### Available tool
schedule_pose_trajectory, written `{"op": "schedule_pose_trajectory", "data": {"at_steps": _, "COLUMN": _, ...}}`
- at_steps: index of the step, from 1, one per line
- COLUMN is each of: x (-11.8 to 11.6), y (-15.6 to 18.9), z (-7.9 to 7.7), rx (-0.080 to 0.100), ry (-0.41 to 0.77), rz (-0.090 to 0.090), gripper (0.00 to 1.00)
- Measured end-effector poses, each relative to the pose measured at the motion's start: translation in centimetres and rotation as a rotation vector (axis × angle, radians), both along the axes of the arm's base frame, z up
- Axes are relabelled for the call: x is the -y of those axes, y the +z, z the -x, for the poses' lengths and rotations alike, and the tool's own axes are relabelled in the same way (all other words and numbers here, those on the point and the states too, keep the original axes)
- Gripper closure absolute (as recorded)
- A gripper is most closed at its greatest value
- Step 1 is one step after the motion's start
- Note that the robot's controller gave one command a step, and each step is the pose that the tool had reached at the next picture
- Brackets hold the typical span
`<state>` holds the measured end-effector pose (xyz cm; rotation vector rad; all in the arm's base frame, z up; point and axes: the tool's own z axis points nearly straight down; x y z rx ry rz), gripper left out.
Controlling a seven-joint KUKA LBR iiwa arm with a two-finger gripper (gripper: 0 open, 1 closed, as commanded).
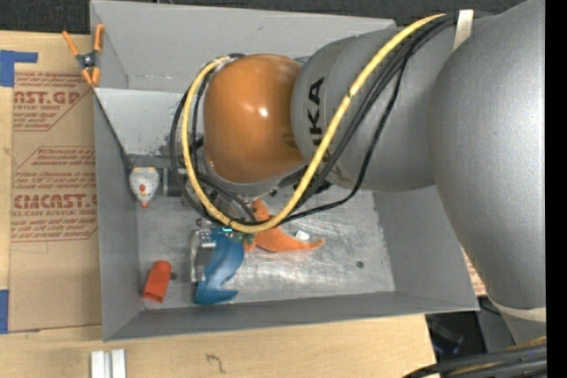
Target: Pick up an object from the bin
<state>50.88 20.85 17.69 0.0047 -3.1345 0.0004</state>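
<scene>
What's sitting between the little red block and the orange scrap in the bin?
A blue curved thing lies between the red block and the orange scrap, as the camera view shows.

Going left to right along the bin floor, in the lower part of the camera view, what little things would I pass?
Small red cylinder → blue curved piece → flat orange piece.
</scene>
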Motion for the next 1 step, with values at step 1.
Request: {"op": "schedule_pose_trajectory", "data": {"at_steps": 1, "x": 0.1, "y": 0.43, "z": -0.22, "rx": 0.007, "ry": -0.002, "rz": -0.001, "gripper": 0.0}}
